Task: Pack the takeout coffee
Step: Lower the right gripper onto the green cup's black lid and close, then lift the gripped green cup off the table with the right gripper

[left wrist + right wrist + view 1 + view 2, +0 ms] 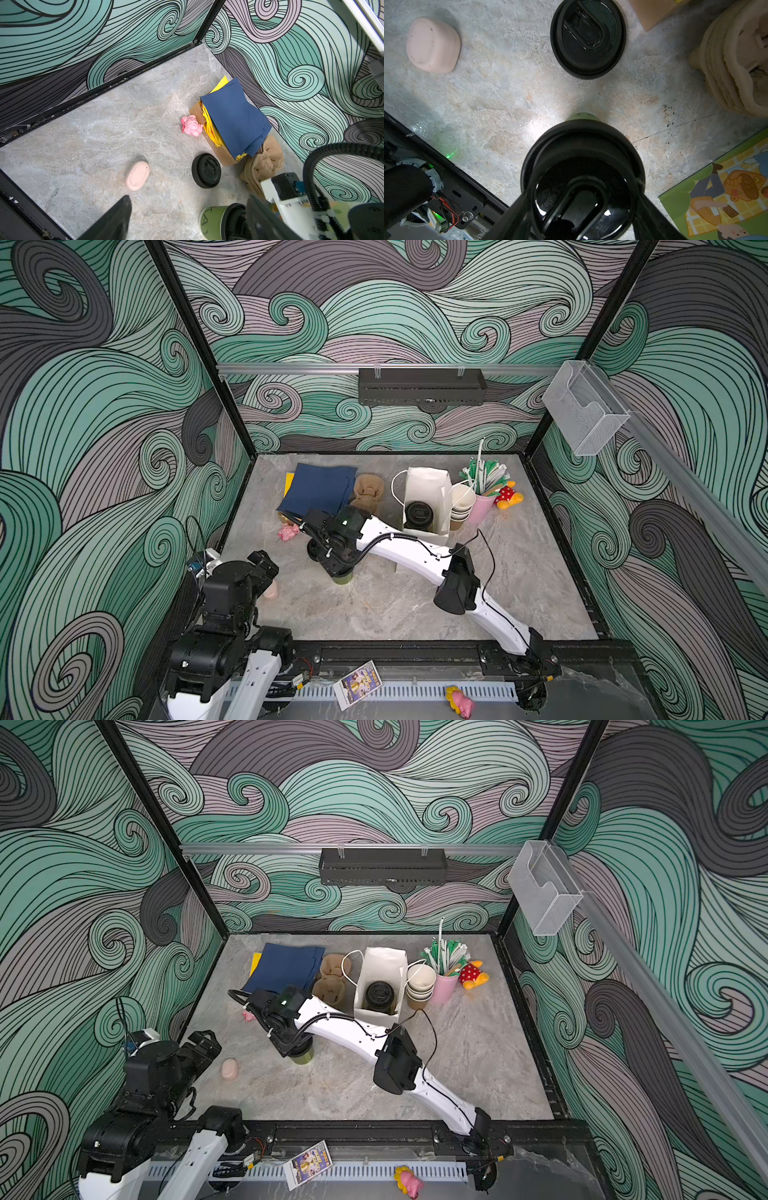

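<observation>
Right gripper (pixel 583 197): I see it hanging over the lidded green cup (pixel 343 577), which stands upright near the middle of the bench (pixel 415 605). Its fingers (pixel 517 218) are spread wide and flank the black sip lid (pixel 583 164) seated on that cup, right at the rim. I cannot tell whether they press it.

Left gripper (pixel 188 200): spread wide and empty, over the near left corner of the bench.

Loose black lid (pixel 206 170): flat on the bench, just beside the corner of a cardboard box (pixel 225 159) of navy and yellow sheets.

White paper bag (pixel 428 485): upright at the middle of the far edge, with a second lidded cup (pixel 419 515) inside.

Stack of empty paper cups (pixel 462 501): against the bag's right side, with a pink cup of straws (pixel 482 508) just beside it.

Pulp carriers (pixel 368 491): stacked left of the bag.

Pink case (pixel 229 1068): near the left edge.
</observation>
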